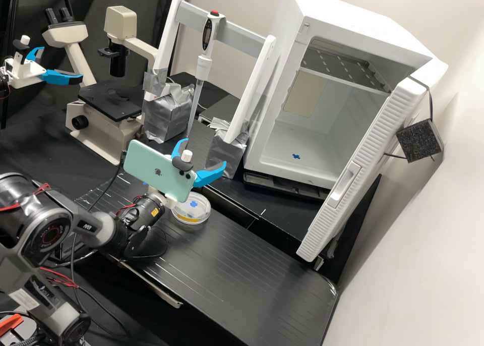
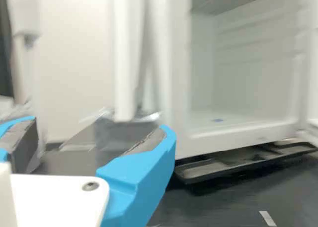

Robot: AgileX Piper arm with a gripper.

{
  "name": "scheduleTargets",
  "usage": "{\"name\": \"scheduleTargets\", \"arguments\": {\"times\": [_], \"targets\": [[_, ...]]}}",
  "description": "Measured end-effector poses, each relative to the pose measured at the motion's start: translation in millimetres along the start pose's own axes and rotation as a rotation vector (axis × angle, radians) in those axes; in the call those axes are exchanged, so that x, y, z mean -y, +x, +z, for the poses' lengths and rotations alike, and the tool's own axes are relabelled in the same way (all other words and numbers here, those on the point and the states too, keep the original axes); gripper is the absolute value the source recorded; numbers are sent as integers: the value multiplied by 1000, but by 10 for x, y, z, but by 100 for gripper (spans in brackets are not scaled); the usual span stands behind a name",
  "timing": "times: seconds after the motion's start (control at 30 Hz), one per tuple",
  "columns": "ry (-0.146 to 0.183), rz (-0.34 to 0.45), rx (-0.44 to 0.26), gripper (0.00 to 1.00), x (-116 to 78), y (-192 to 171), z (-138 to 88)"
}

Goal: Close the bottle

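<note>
In the high view, my gripper [image 1: 205,152] is above the bench's middle, its two blue fingers spread wide with nothing between them. A phone on the wrist covers part of the hand. A clear round dish [image 1: 194,216] with a yellow label and a blue mark lies on the black bench, just below the wrist; the phone's lower corner hides a bit of its rim. The wrist view has the gripper [image 2: 102,124] open, its fingers well apart, facing a grey-taped stand foot and the white cabinet.
An open white cabinet [image 1: 327,136] with its door [image 1: 360,169] swung out stands at the back right. Behind the gripper are a pipette [image 1: 203,66] on a white stand [image 1: 252,83] and its taped feet. A microscope [image 1: 108,104] is at the back left, beside the second arm's gripper.
</note>
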Motion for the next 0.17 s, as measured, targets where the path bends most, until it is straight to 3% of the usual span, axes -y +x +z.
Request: {"name": "scheduleTargets", "arguments": {"times": [0.17], "targets": [[53,26,-10,100,-39,-35,26]]}}
